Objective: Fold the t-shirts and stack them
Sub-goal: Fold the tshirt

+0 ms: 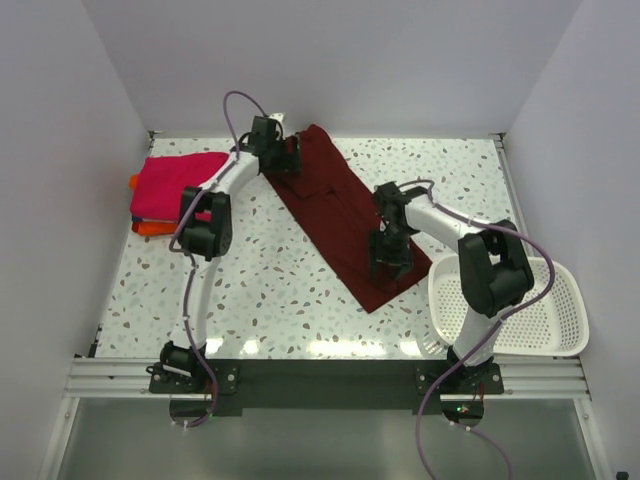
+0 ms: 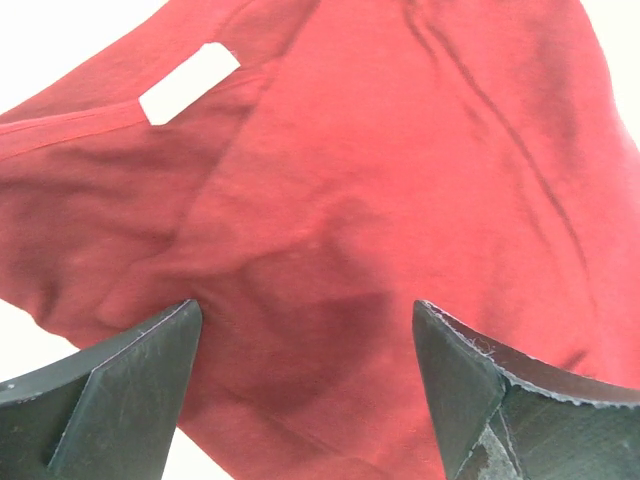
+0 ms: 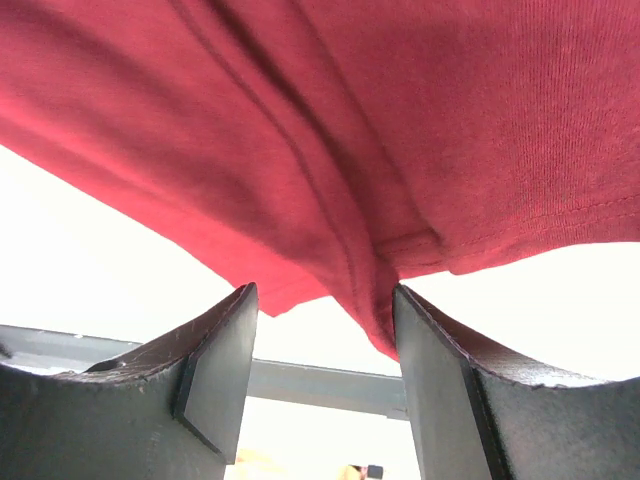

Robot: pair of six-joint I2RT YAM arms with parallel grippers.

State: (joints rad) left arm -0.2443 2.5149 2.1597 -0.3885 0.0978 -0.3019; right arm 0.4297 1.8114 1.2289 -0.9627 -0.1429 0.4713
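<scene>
At centre, maroon t-shirt (image 1: pixel 335 215) (diagonal); left hand (image 2: pixel 307 306), right hand (image 3: pixel 325 291) — gaping.

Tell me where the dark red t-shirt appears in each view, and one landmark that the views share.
Top external: the dark red t-shirt lies diagonally across the table.
Left wrist: the dark red t-shirt fills almost the whole picture.
Right wrist: the dark red t-shirt fills the upper half, one corner hanging low.
Shared landmark: the pale table beside the shirt's edge.
</scene>
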